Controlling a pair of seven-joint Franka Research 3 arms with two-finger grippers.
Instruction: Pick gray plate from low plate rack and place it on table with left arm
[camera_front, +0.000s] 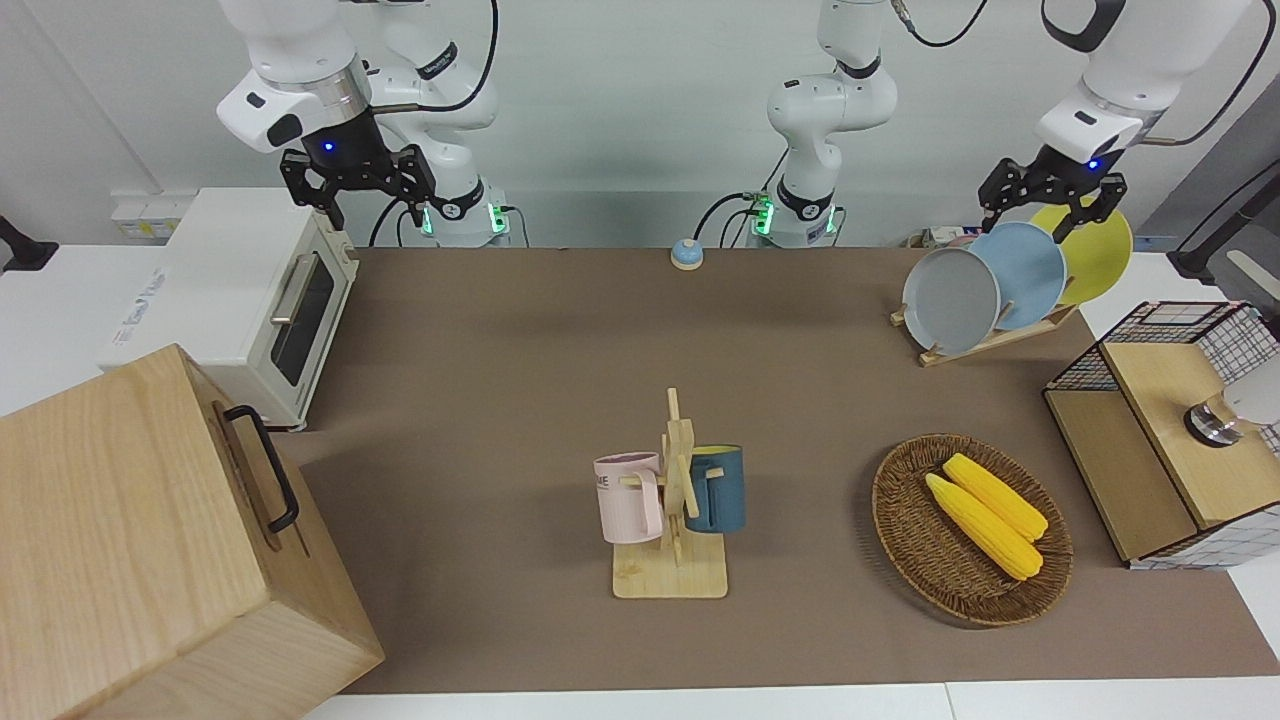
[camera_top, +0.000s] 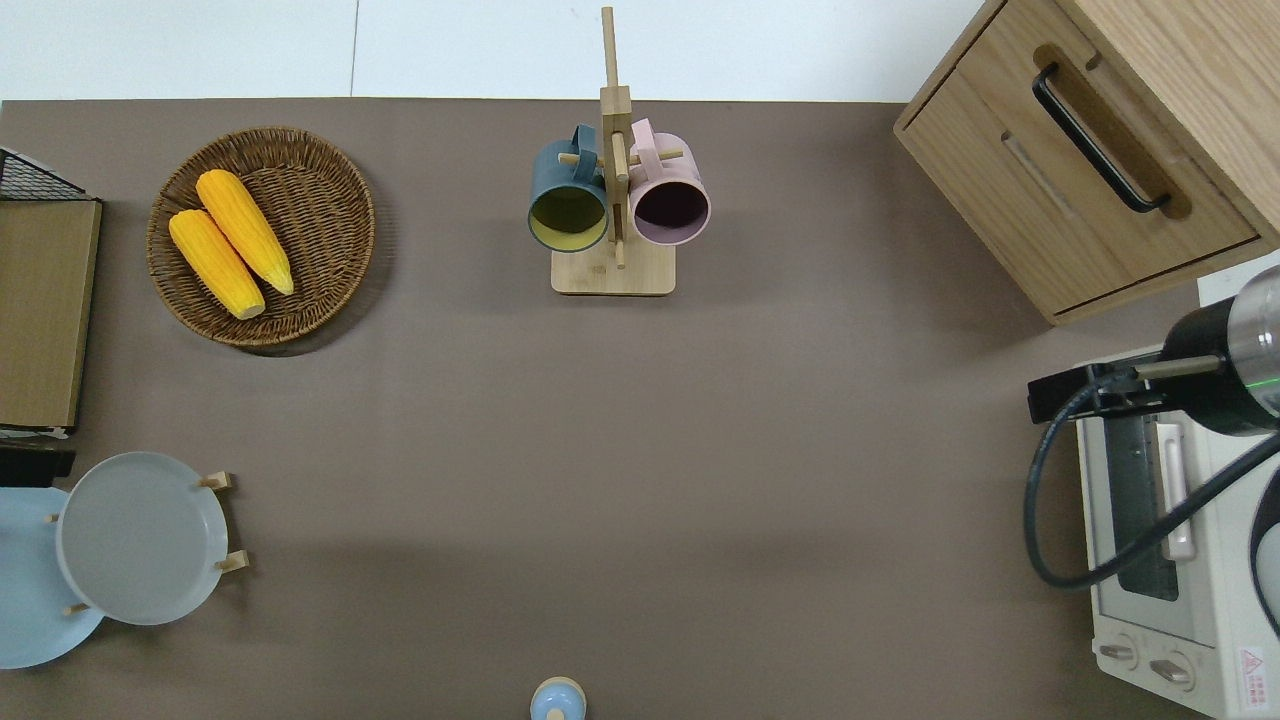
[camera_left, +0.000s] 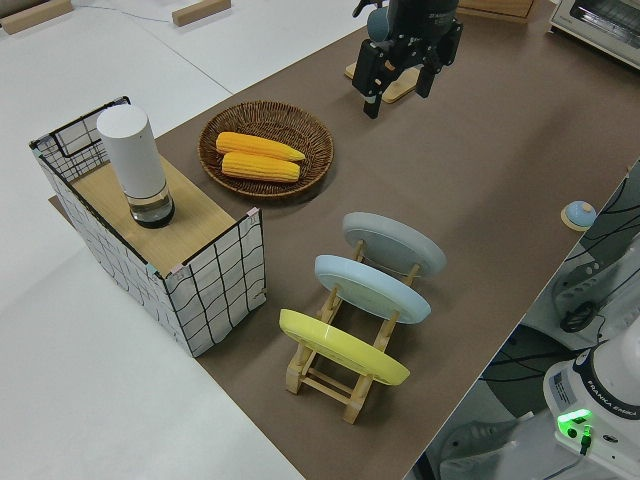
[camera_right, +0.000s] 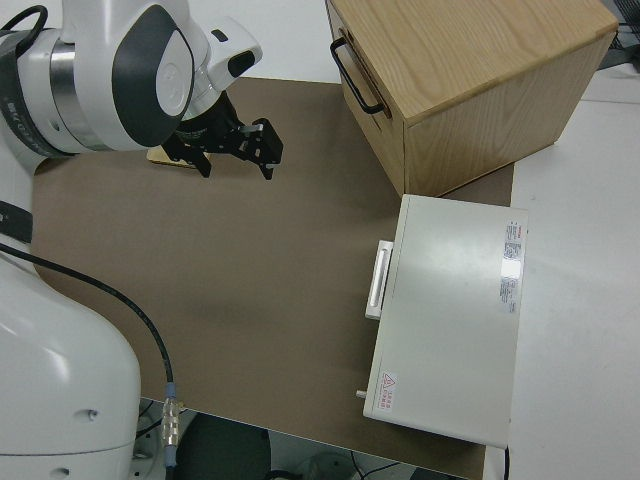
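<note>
Three plates stand in the low plate rack (camera_left: 345, 375): gray plate (camera_front: 951, 299), blue, yellow. Left gripper (camera_front: 1050, 196) hovers, jaws spread, empty. Right arm parked, its jaws spread.

The left arm reaches down from its raised elbow with its wrist bent, a blue light glowing above the left hand (camera_front: 1050, 197), which hangs in the air with its two black fingers (camera_left: 371, 78) spread apart and empty. The right arm is parked, its right hand (camera_front: 360, 190) likewise pointing downward with a blue light lit and its fingers (camera_right: 265, 150) held wide apart.
</note>
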